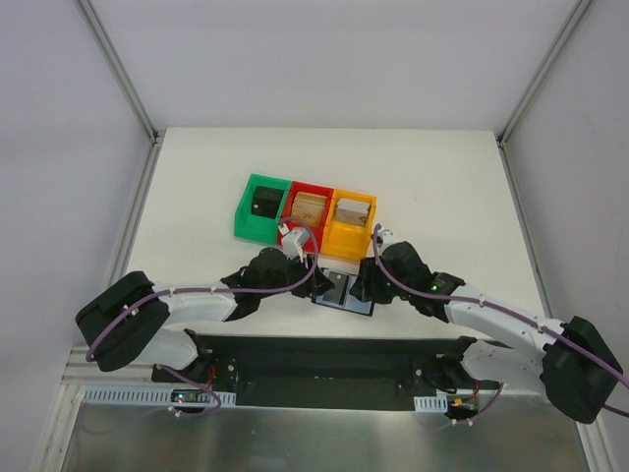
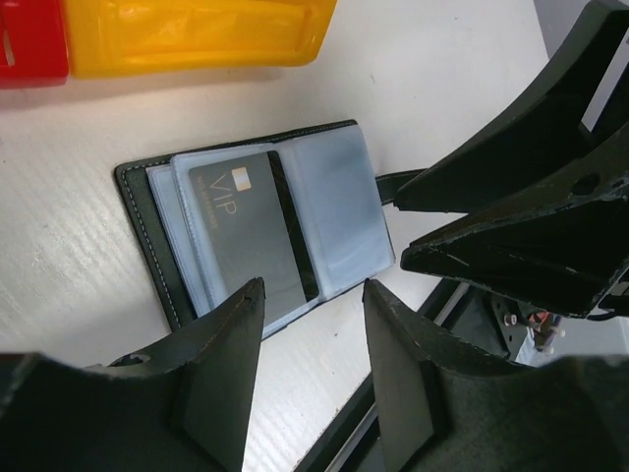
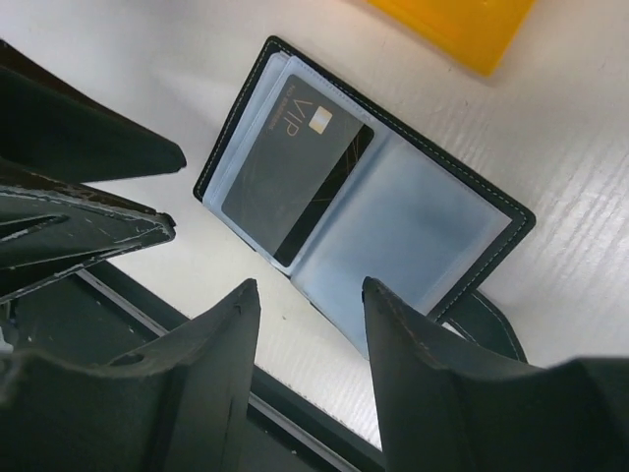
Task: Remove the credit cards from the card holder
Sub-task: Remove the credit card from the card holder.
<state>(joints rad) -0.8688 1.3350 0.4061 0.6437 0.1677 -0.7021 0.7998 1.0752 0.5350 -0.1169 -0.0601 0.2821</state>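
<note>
— What colour is the counter (image 1: 442, 187)?
— White. The card holder (image 2: 334, 211) is black, pale stitching, bluish clear sleeves; its card (image 2: 251, 231) dark grey with a black stripe.
— The bins?
— Green bin (image 1: 246, 221), red bin (image 1: 313, 187), orange-yellow bin (image 1: 349, 241).

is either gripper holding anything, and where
Nothing is held. The left gripper and right gripper both hang open above the card holder, which lies spread open.

Green bin (image 1: 246, 224) holding a black block (image 1: 265, 202), red bin (image 1: 313, 187), yellow bin (image 1: 350, 246), white table (image 1: 442, 187)

White table (image 1: 197, 187), card holder (image 1: 346, 293) lying open, green bin (image 1: 253, 228), red bin (image 1: 314, 186), orange bin (image 1: 346, 242)
</note>
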